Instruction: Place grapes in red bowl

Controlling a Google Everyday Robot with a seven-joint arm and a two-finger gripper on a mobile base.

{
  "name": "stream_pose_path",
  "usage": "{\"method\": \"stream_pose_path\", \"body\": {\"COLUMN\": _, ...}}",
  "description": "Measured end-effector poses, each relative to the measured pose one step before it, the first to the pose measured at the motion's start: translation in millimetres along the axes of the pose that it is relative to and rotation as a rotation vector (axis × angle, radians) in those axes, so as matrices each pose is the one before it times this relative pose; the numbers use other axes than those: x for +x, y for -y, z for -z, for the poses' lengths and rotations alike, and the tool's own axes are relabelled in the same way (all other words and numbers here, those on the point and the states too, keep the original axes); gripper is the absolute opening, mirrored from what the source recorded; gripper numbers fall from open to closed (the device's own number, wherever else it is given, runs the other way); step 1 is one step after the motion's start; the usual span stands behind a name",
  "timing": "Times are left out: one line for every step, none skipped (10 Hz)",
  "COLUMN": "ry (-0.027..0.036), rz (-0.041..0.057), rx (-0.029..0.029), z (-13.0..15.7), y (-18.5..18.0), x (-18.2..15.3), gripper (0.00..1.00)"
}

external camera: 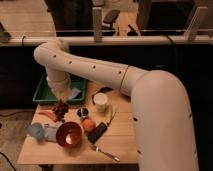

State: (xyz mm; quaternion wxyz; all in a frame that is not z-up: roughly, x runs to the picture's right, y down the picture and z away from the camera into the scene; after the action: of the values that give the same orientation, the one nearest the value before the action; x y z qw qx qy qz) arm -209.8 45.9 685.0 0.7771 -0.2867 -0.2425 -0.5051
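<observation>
Grapes (60, 110) are right at our hand (61, 104), just beyond the red bowl (69, 134); whether it pinches them we cannot tell. Next, we think, they must come nearer, over the bowl.

Single high over-shoulder view, near, down onto table (126, 142), pincer (61, 103) left of centre.

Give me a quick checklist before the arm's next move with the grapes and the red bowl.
1. Gripper at the dark purple bunch of grapes: ok.
2. Firm hold on the grapes: cannot tell.
3. Grapes above the glossy round red bowl: not ok, they are beyond its far rim.
4. Red bowl upright and empty: ok.
5. Orange round fruit clear of the path, right of the bowl: ok.
</observation>
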Motion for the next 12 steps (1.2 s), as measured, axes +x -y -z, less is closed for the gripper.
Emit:
{"method": "stream_pose_path", "body": {"ry": 0.00928, "rz": 0.02454, "rx": -0.01551, "z": -2.18, "y": -2.98, "x": -7.43, "gripper": 0.00}}
{"method": "stream_pose_path", "body": {"ry": 0.00937, "rz": 0.02447, "rx": -0.01627, "z": -2.30, "y": -4.09, "x": -7.36, "gripper": 0.00}}
{"method": "stream_pose_path", "body": {"ry": 0.00574, "rz": 0.01757, "rx": -0.00966, "z": -1.49, "y": -3.14, "x": -5.08, "gripper": 0.00}}
{"method": "stream_pose_path", "body": {"ry": 0.00431, "rz": 0.01363, "rx": -0.00838, "z": -1.92, "y": -2.35, "x": -3.69, "gripper": 0.00}}
{"method": "stream_pose_path", "body": {"ry": 0.00540, "rz": 0.01827, "rx": -0.00934, "z": -2.37, "y": -3.02, "x": -4.64, "gripper": 0.00}}
{"method": "stream_pose_path", "body": {"ry": 0.00352, "rz": 0.00920, "rx": -0.00566, "z": -1.91, "y": -2.41, "x": -2.35, "gripper": 0.00}}
{"method": "stream_pose_path", "body": {"ry": 0.00522, "rz": 0.00958, "rx": -0.00337, "z": -2.37, "y": -2.67, "x": -2.27, "gripper": 0.00}}
{"method": "stream_pose_path", "body": {"ry": 0.00565, "rz": 0.00848, "rx": -0.00349, "z": -2.42, "y": -2.42, "x": -2.22, "gripper": 0.00}}
{"method": "stream_pose_path", "body": {"ry": 0.00635, "rz": 0.01021, "rx": -0.00528, "z": -3.13, "y": -2.66, "x": -2.90, "gripper": 0.00}}
{"method": "stream_pose_path", "body": {"ry": 0.00357, "rz": 0.00426, "rx": -0.00208, "z": -1.66, "y": -1.86, "x": -1.36, "gripper": 0.00}}
{"method": "stream_pose_path", "body": {"ry": 0.00319, "rz": 0.00463, "rx": -0.00260, "z": -1.40, "y": -2.55, "x": -1.51, "gripper": 0.00}}
{"method": "stream_pose_path", "body": {"ry": 0.00370, "rz": 0.00561, "rx": -0.00312, "z": -1.84, "y": -2.75, "x": -1.57, "gripper": 0.00}}
